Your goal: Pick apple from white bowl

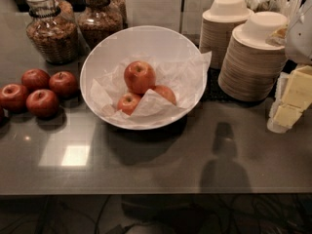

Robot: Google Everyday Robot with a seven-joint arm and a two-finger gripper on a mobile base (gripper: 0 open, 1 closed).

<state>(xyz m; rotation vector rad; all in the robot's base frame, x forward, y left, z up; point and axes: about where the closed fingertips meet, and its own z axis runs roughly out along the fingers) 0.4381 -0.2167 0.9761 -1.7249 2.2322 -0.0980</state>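
The apple (139, 77), big, round and red with an orange-yellow blush, sits on top of crumpled white paper in the wide white bowl (105, 57) at the middle of the grey table. A smaller red-yellow apple (128, 103) lies in front of it. A third apple (165, 92) is partly hidden under the paper. My gripper (291, 104), pale yellow below a white-grey wrist, hangs at the right edge of the view. It is well to the right of the bowl, apart from it, and holds nothing that I can see.
Several dark red apples (43, 103) lie on the table left of the bowl. Two glass jars of granola (51, 26) stand at the back left. Two stacks of beige paper bowls (253, 57) stand at the back right, close to my gripper. The table's front edge (146, 194) runs along the bottom.
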